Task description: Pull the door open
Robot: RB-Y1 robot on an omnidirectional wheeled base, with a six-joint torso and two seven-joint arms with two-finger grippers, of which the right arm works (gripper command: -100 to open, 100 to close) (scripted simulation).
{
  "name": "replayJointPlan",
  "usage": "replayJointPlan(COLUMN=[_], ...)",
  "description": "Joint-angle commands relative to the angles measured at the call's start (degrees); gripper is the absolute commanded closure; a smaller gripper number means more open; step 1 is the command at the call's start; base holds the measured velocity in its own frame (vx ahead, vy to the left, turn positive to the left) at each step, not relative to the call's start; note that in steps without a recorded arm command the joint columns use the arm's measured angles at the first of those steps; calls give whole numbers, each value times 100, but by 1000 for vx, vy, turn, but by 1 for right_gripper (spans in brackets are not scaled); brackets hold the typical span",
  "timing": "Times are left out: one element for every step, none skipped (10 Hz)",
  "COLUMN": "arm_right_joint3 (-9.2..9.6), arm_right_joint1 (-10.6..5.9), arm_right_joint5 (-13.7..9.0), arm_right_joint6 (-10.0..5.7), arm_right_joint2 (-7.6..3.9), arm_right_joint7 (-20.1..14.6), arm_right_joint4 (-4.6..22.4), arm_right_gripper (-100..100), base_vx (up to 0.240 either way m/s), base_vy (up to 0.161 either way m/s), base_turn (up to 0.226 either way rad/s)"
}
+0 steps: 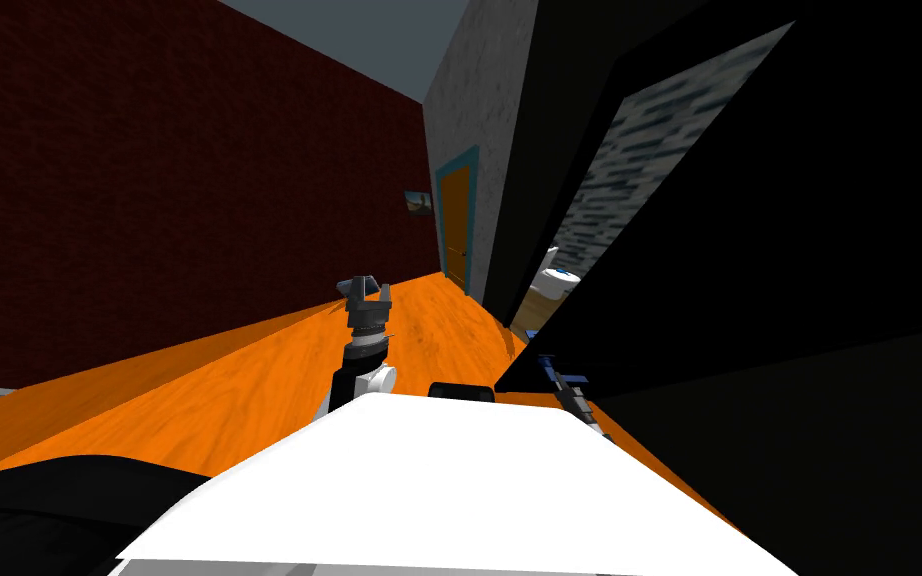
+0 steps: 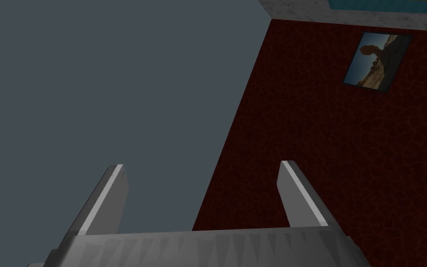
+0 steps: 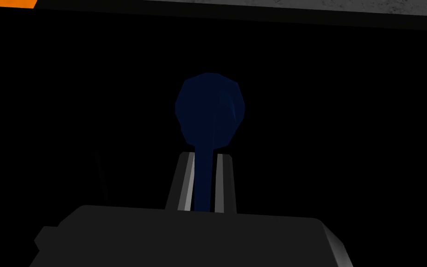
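The door (image 1: 769, 300) is a big black slab on my right, swung partly off its frame. Its dark blue lever handle (image 3: 206, 181) runs from a round hub (image 3: 210, 109) down between the fingers of my right gripper (image 3: 204, 155), which is shut on it. In the head view that gripper (image 1: 561, 378) sits at the door's near edge, just past my chest. My left gripper (image 1: 362, 290) is raised over the floor, apart from the door; its fingers (image 2: 110, 194) stand open with nothing between them.
Through the gap beside the door I see a patterned grey wall and a white fixture (image 1: 559, 280). An orange floor (image 1: 249, 380) stretches left to a dark red wall (image 1: 149, 200). At the corridor's end is an orange door in a teal frame (image 1: 457, 225).
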Motion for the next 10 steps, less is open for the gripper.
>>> replayJointPlan(arm_right_joint3=[-25,-25,-10,-8,-1,9,27,29,35,41], arm_right_joint1=[103,103,111,112,116,153,140,135,122,108], arm_right_joint5=[-31,-31,-49,-52,-60,-47,-47,-48,-52,-57], arm_right_joint6=[60,60,0,-11,-38,40,28,21,5,-12], arm_right_joint2=[-47,-47,-60,-63,-69,-42,-39,-41,-45,-49], arm_right_joint7=[6,6,1,0,-2,16,15,13,10,6], arm_right_joint4=[-163,-163,-117,-108,-87,-223,-194,-181,-154,-123], arm_right_gripper=[100,100,100,100,100,100,100,100,100,100], base_vx=[-134,-49,-111,-175,-168,-65,-104,-152,-161,-184], base_vy=[-46,-16,-39,-47,-50,-20,-33,-60,-56,-43], base_turn=[49,-16,164,167,110,32,144,132,108,159])
